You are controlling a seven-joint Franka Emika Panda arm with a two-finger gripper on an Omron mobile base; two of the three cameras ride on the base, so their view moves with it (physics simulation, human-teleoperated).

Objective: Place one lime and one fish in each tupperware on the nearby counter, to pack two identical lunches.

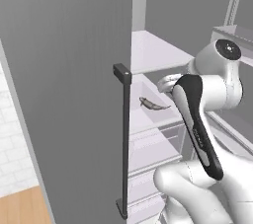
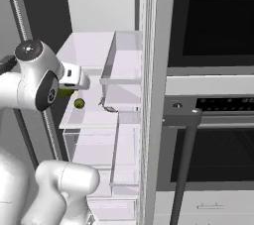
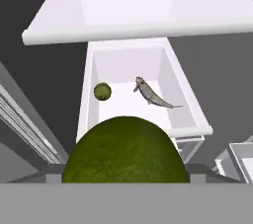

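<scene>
My gripper (image 2: pixel 74 83) reaches into the open fridge and is shut on a dark green lime (image 3: pixel 126 151), which bulks large at the bottom of the hand view and hides the fingertips. A sliver of that lime (image 2: pixel 65 91) peeks out under the hand. Ahead, on the white fridge shelf (image 3: pixel 185 114), a second lime (image 3: pixel 102 91) (image 2: pixel 79 103) lies to the left of a grey fish (image 3: pixel 150 94) (image 1: pixel 152 104) (image 2: pixel 109 108). Both lie apart from the gripper. The tupperware and the counter are out of view.
The grey fridge door (image 1: pixel 64 94) with its dark bar handle (image 1: pixel 123 139) stands open at the left. A higher shelf (image 3: pixel 123 30) is ahead of the hand. Clear drawers (image 2: pixel 94 149) sit below. A black oven (image 2: pixel 218 70) with a handle (image 2: pixel 183 169) is to the right.
</scene>
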